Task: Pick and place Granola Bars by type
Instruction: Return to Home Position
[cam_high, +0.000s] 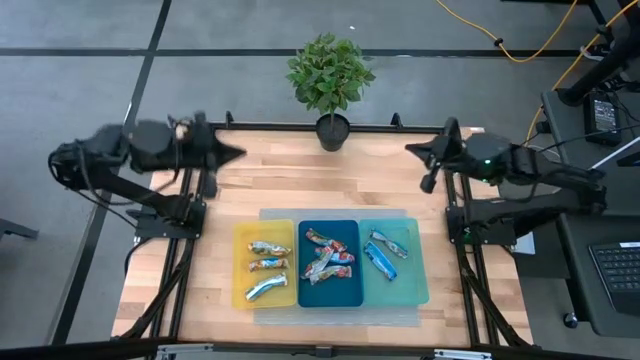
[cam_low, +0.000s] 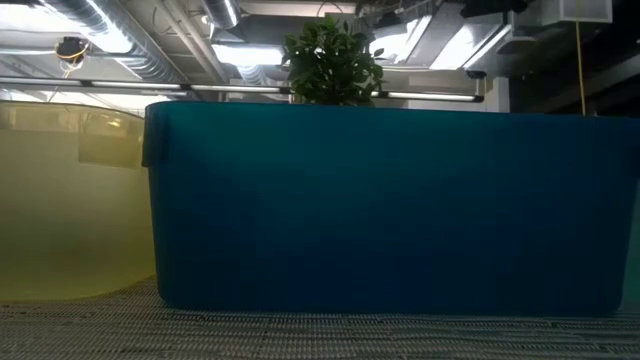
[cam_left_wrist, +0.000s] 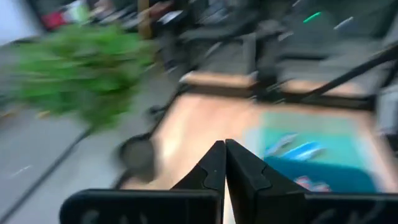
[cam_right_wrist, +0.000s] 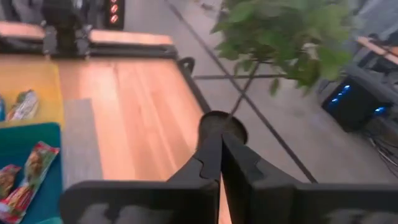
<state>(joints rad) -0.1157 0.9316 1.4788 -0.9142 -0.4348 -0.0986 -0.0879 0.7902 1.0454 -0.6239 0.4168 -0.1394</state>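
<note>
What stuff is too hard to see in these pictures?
- High view: the granola bars are too small to read their wrappers.
- Left wrist view: blur smears the plant and the bars beyond the shut left claw.
- Right wrist view: the picture's edge cuts off the yellow tray, and only a few bars show beyond the shut right claw.
- Low view: the dark blue tray fills the picture with its wall, hiding the bars and both claws.

Light: bright, even on my pale wooden table (cam_high: 260, 180).
Glare: long white ceiling lamps (cam_low: 245, 52) shine, low view.
Blur: leafy green potted plant (cam_left_wrist: 81, 71) smears, left wrist view.
</note>
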